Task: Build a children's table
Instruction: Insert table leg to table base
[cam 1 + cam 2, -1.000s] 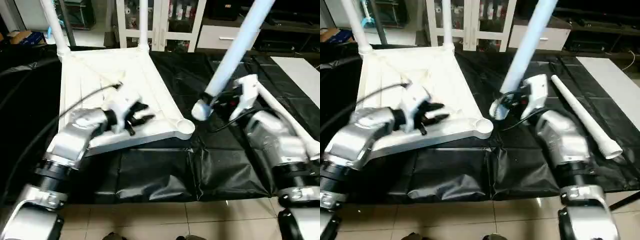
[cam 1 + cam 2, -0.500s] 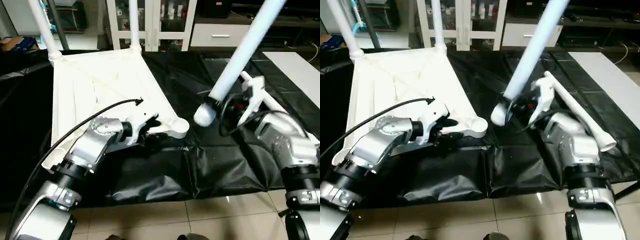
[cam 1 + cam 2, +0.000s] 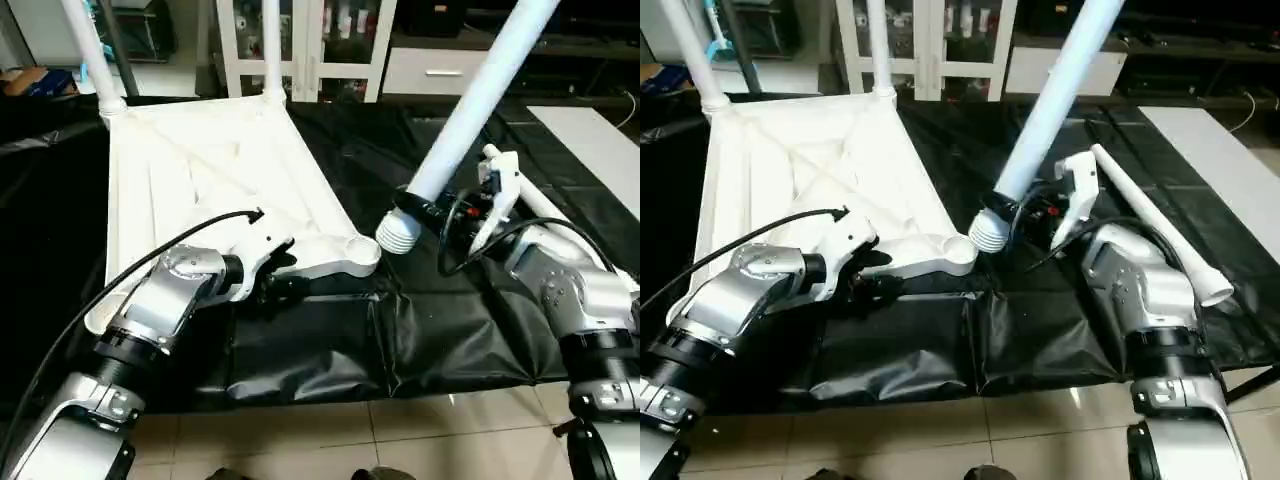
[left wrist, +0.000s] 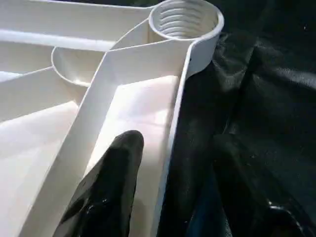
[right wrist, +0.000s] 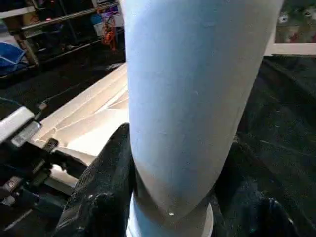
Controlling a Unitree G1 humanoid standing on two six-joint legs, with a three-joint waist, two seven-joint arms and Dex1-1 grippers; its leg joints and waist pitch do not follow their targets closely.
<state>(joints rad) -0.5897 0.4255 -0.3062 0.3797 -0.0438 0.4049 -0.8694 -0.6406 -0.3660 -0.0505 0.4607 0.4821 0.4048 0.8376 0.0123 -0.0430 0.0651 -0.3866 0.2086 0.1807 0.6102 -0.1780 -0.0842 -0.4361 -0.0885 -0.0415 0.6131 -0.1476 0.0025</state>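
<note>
Item: white plastic square tabletop [image 3: 200,170], lying upside down with its X-ribbed underside up, on a worktop [image 3: 330,340] draped in black sheeting.

Fitted: two long white tapered tubular legs, standing upright in the far corner sockets, one [image 3: 88,45] at the far left corner, one [image 3: 271,45] at the far right.

In hand: third white tapered leg [image 3: 470,110], clamped near its threaded end between the black fingers of the right gripper [image 3: 440,215], held slanted. The ribbed thread [image 3: 398,232] hangs just beside the open round socket [image 3: 361,250] at the near corner, apart from it, not yet entered.

Loose: fourth white leg [image 3: 1155,230], lying on the black sheeting to the right, beyond the right forearm.

Left gripper [image 4: 168,187]: fingers part open, straddling the tabletop's near rim, one finger [image 4: 106,190] inside over the white panel, the other outside over the sheeting; whether they press the rim cannot be told.

Progress, as judged: half done. Remaining: seat and screw in the third leg, then fit the fourth at the near left corner.
</note>
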